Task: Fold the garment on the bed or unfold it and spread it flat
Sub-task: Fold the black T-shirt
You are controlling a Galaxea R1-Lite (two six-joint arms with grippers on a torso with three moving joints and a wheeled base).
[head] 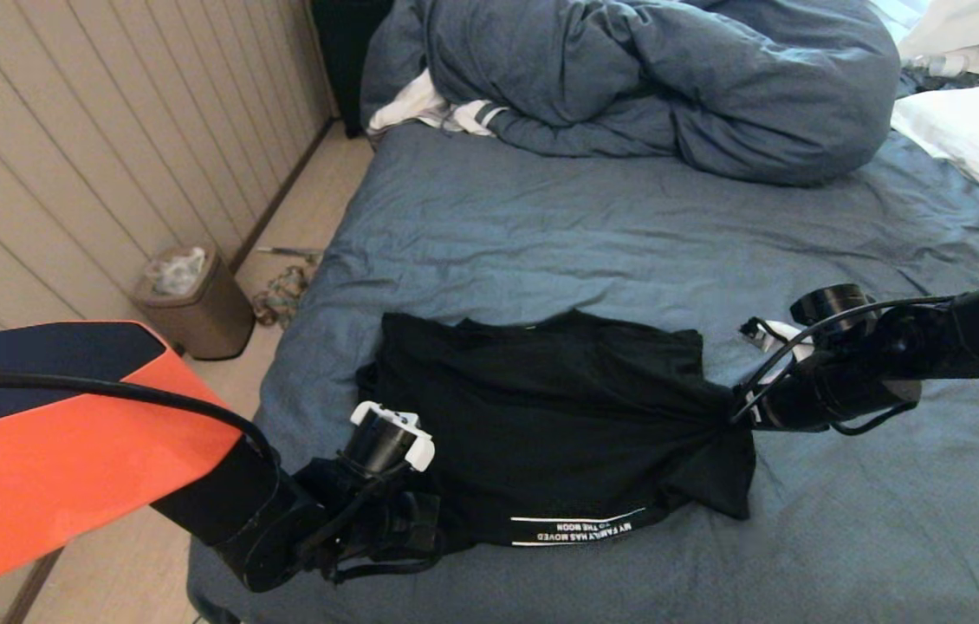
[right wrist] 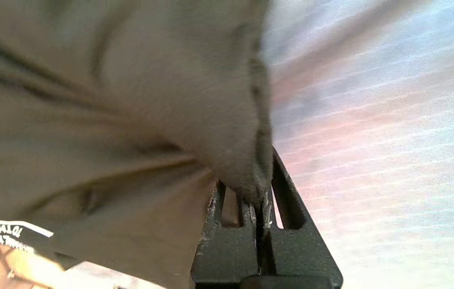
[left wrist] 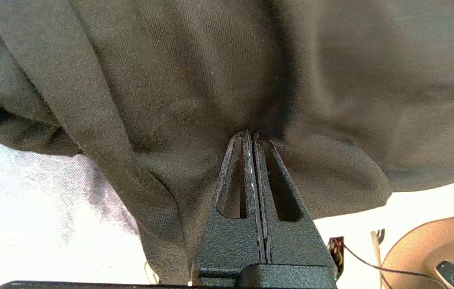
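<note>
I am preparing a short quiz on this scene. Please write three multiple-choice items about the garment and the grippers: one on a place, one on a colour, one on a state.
1. Where does the garment lie?
A. on the bed, near its front edge
B. on the floor
C. on the pillow

2. What colour is its lettering?
A. red
B. white
C. yellow

3. How is the right gripper?
A. open above the sheet
B. shut on nothing
C. shut on the garment

Answers: 1 A, the head view shows it on the sheet; 2 B, white words and lines; 3 C, fabric is pinched between the fingers.
</note>
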